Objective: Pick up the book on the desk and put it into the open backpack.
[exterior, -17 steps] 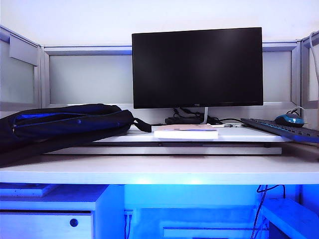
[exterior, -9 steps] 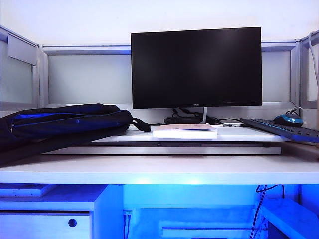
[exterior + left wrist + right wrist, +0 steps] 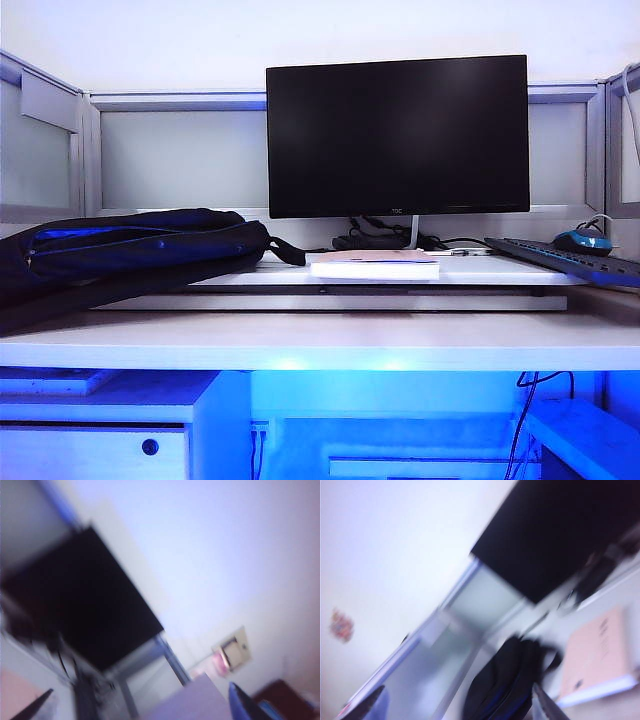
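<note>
Book [image 3: 373,264] lies flat on the desk's [image 3: 320,340] raised platform, beside the backpack [image 3: 130,250]. I judge it thin, stiff, light; I'd pinch an overhanging edge. Left gripper [image 3: 135,700] and right gripper [image 3: 455,707] both gape, empty.

Book [image 3: 373,264]: pale pinkish-beige cover, white page edges. Backpack [image 3: 120,252]: dark navy-black fabric, bright blue lining along the zipper. Desk [image 3: 320,340]: white top, white raised platform [image 3: 330,295]. Monitor [image 3: 397,136]: black screen. Keyboard [image 3: 565,260]: black. Mouse [image 3: 582,240]: blue, possibly tinted by lighting. Partition panels [image 3: 180,158]: frosted grey, silver frames.
</note>
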Robot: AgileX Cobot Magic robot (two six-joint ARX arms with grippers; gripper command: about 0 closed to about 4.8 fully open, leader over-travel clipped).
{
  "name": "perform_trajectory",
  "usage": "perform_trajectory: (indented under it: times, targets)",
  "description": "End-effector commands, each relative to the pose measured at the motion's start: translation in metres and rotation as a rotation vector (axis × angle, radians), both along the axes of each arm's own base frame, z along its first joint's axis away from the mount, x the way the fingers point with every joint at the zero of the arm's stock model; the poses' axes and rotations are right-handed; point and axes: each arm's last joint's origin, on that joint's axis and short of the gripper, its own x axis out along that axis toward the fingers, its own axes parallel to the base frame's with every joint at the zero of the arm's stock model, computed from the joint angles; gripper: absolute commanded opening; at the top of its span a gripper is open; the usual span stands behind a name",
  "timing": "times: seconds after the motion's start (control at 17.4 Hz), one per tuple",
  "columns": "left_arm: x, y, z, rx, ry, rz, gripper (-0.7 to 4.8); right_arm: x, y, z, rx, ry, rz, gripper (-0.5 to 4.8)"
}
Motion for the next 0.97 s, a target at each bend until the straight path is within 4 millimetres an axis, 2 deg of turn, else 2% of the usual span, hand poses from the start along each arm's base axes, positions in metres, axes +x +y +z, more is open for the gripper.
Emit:
perform_trajectory:
  times: [0.06,0.17,0.29,0.34,0.4,0.52,0.63,0.86,0.97]
  targets:
    - [0.046,-0.001,-0.017,-0.135,0.153,-0.131,4.79,0.027,0.007,0.020,-0.002,0.011,0.090,3.73]
    - [0.073,-0.001,-0.039,-0.179,0.255,-0.166,4.79,0.056,0.011,0.025,-0.007,0.048,0.111,3.79]
    - [0.094,0.000,-0.062,-0.201,0.355,-0.172,4.79,0.087,0.015,0.020,0.010,0.113,0.152,3.84]
    - [0.101,0.000,-0.071,-0.202,0.391,-0.175,4.79,0.098,0.017,0.016,0.024,0.137,0.169,4.02]
    - [0.112,0.000,-0.086,-0.207,0.442,-0.174,4.79,0.117,0.019,0.007,0.055,0.180,0.196,4.25]
    - [0.125,0.000,-0.104,-0.212,0.477,-0.172,4.79,0.144,0.022,-0.014,0.109,0.244,0.234,4.32]
    - [0.135,0.000,-0.119,-0.214,0.516,-0.173,4.79,0.163,0.025,-0.034,0.151,0.303,0.252,4.32]
    - [0.157,0.001,-0.132,-0.184,0.546,-0.199,4.79,0.190,0.027,-0.073,0.267,0.420,0.261,4.32]
    - [0.170,0.001,-0.137,-0.178,0.557,-0.198,4.79,0.206,0.029,-0.099,0.319,0.515,0.254,4.32]
